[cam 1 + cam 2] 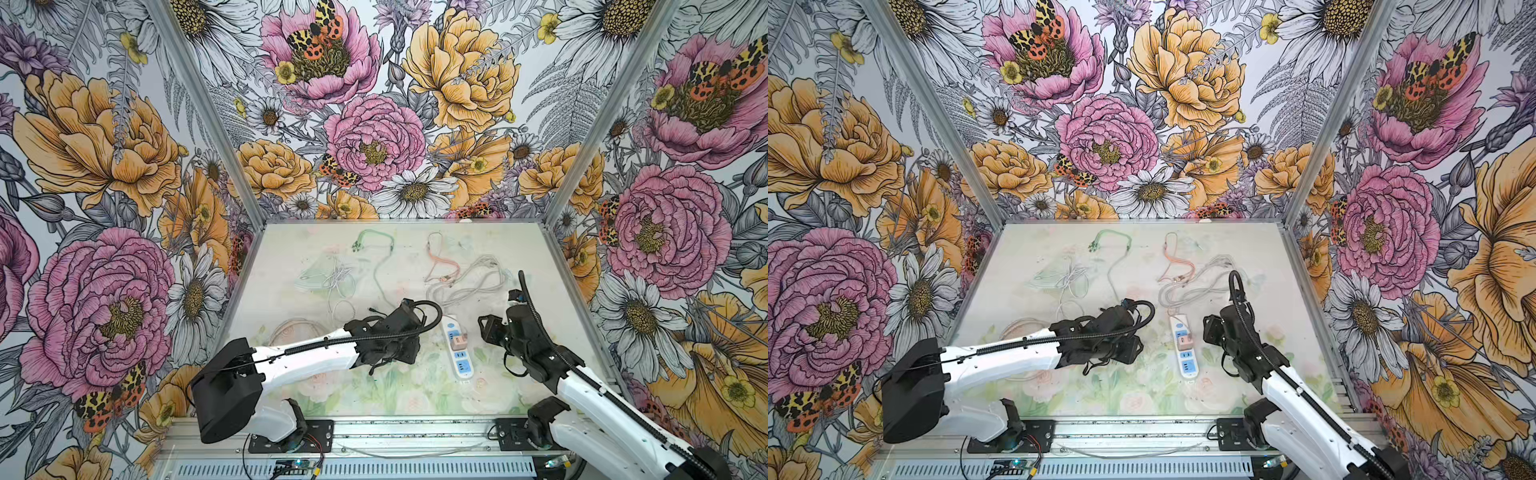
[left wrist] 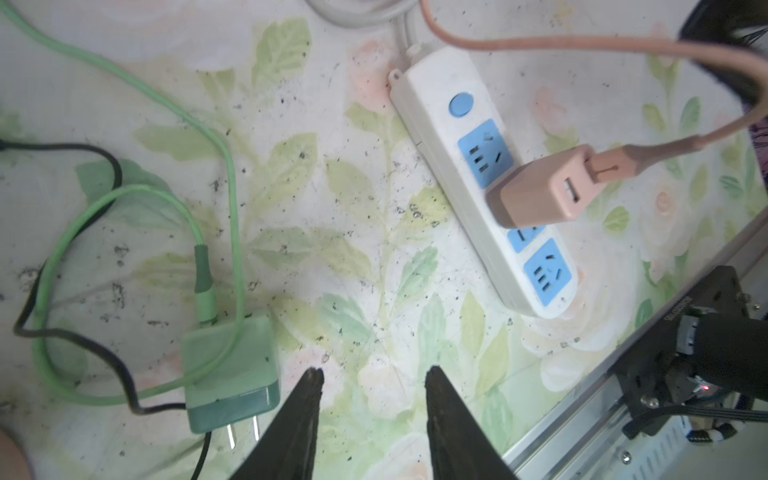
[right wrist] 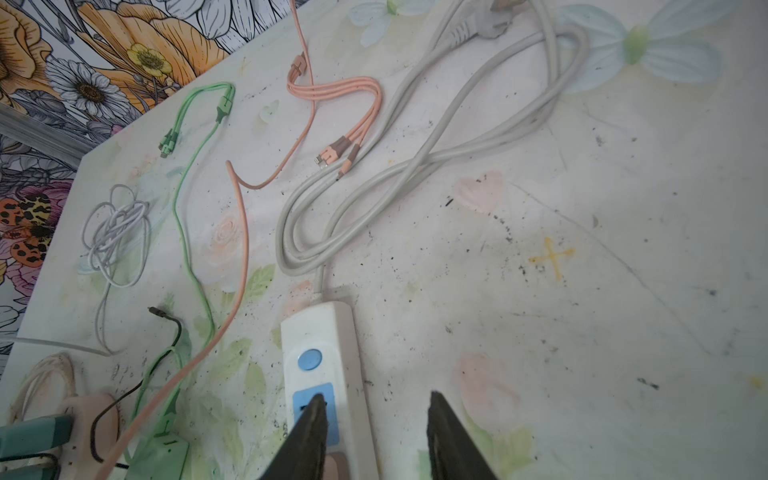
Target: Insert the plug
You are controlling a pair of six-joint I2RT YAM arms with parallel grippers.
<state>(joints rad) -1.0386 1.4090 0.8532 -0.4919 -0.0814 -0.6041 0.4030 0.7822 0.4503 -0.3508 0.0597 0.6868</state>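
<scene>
1. Left pincer (image 2: pixel 372 370): jaws partly apart, empty; green charger (image 2: pixel 226 370) just beside it.
2. Right pincer (image 3: pixel 376 395): jaws partly apart, empty, one finger over the power strip (image 3: pixel 340 332).
3. Pink charger plug (image 2: pixel 540 191) stands in the strip's middle socket, ahead of the left pincer.

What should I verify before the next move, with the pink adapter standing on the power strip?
1. Pink adapter sits on the power strip: ok.
2. Adapter pushed fully down into its socket: cannot tell.
3. Left gripper open and holding nothing: ok.
4. Right gripper open and holding nothing: ok.
5. Right gripper clear of the strip: cannot tell; one of its fingers overlaps the strip in the right wrist view.
6. Green charger lies unplugged with bare prongs, beside the left gripper and not touching it: ok.
</scene>
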